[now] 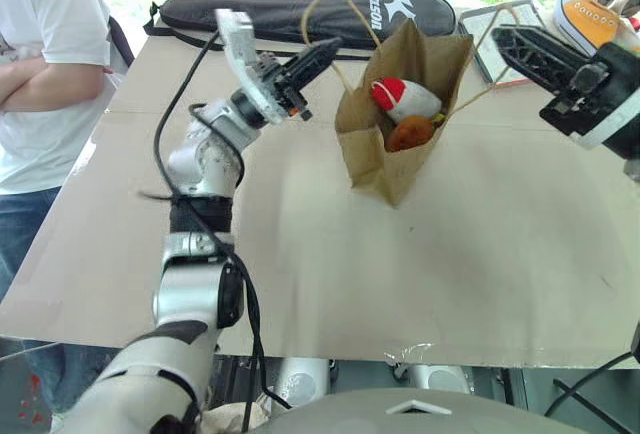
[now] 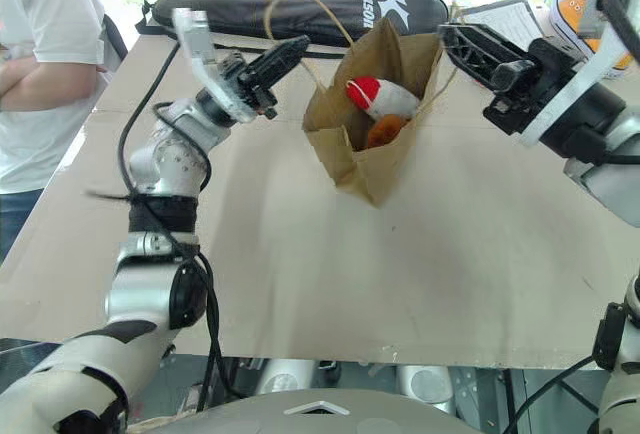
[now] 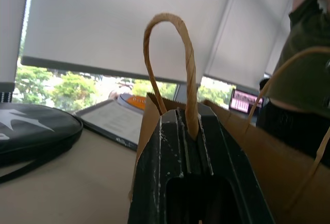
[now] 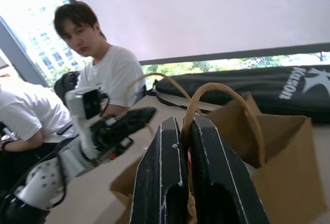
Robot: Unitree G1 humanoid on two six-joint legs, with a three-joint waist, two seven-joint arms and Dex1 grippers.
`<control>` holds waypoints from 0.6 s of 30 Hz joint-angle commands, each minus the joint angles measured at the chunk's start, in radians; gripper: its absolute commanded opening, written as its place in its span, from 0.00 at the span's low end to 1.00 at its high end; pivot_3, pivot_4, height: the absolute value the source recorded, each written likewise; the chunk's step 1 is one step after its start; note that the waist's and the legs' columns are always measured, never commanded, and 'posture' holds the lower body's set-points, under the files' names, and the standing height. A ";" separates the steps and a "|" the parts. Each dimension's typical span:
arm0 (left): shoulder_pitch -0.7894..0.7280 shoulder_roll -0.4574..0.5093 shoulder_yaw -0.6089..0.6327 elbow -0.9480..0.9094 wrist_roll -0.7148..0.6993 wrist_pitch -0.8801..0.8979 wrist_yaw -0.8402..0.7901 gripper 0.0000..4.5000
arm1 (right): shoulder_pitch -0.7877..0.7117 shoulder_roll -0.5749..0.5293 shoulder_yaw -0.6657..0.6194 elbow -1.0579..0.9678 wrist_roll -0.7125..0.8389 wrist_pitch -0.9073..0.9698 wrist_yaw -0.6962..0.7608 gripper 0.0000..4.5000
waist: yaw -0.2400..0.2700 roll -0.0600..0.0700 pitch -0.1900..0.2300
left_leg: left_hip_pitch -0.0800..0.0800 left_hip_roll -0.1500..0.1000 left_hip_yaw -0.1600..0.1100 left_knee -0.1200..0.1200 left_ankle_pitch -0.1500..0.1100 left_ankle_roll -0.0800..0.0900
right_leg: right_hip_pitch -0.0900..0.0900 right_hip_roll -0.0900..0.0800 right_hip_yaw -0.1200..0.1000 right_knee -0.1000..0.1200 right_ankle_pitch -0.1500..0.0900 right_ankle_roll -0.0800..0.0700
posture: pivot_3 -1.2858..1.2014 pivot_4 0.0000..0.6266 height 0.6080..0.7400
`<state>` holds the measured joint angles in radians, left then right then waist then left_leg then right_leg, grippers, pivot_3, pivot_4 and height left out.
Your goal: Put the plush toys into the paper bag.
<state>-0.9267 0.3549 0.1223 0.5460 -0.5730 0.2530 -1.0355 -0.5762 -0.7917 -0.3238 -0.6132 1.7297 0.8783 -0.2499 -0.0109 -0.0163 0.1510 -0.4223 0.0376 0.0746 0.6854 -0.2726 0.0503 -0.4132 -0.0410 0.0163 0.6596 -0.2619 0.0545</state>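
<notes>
The brown paper bag (image 1: 372, 159) stands in the middle of the table, its mouth pulled open between my two grippers. Inside lie both plush toys: the white one with a red end (image 1: 405, 97) and, under it, the brown one (image 1: 410, 134). My left gripper (image 1: 333, 49) is shut on the bag's left loop handle (image 3: 170, 22), which runs down between the fingers. My right gripper (image 1: 498, 36) is shut on the other handle (image 4: 227, 87) at the bag's right side.
A long black racket case (image 1: 300, 9) lies along the far edge of the table (image 1: 300, 284). An orange sneaker (image 1: 590, 19) and a flat board with papers (image 1: 500, 24) sit at the far right. A person in a white shirt (image 1: 40, 74) stands at the table's left.
</notes>
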 commanded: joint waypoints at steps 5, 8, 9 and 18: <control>-0.098 0.024 -0.038 0.185 0.129 -0.182 -0.153 0.00 | 0.057 -0.015 0.103 -0.119 -0.067 -0.064 0.005 0.01 | 0.000 0.000 0.000 | -0.007 0.000 0.000 0.001 0.001 -0.001 | -0.005 -0.001 0.000 -0.002 0.000 0.000 | 0.52 0.24 1.00; -0.134 0.034 -0.055 0.251 0.178 -0.252 -0.197 0.00 | 0.104 -0.059 0.094 -0.152 -0.168 -0.065 0.087 0.07 | 0.001 -0.001 0.001 | -0.010 0.001 0.000 0.002 0.001 -0.001 | -0.007 -0.001 -0.001 -0.001 0.000 0.000 | 0.52 0.24 1.00; -0.146 0.032 -0.054 0.254 0.176 -0.255 -0.228 0.00 | 0.141 -0.075 0.078 -0.163 -0.206 -0.063 0.135 0.13 | 0.004 -0.001 0.001 | -0.010 0.001 0.000 0.002 0.001 -0.001 | -0.007 -0.001 -0.001 -0.001 0.000 0.000 | 0.52 0.24 1.00; -0.151 0.121 0.011 0.215 0.116 -0.073 -0.334 0.36 | 0.310 -0.270 -0.139 -0.192 -0.214 -0.044 0.388 0.70 | 0.000 -0.001 0.001 | -0.009 0.001 -0.001 0.002 0.000 -0.001 | -0.007 -0.001 -0.001 -0.001 0.000 0.000 | 0.52 0.24 1.00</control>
<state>-1.0757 0.4492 0.0955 0.8149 -0.4227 0.1449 -1.3624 -0.2795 -1.0358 -0.3702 -0.7864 1.4887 0.8304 0.0849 -0.0107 -0.0176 0.1519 -0.4315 0.0386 0.0736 0.6879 -0.2722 0.0497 -0.4198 -0.0412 0.0153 0.6583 -0.2619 0.0548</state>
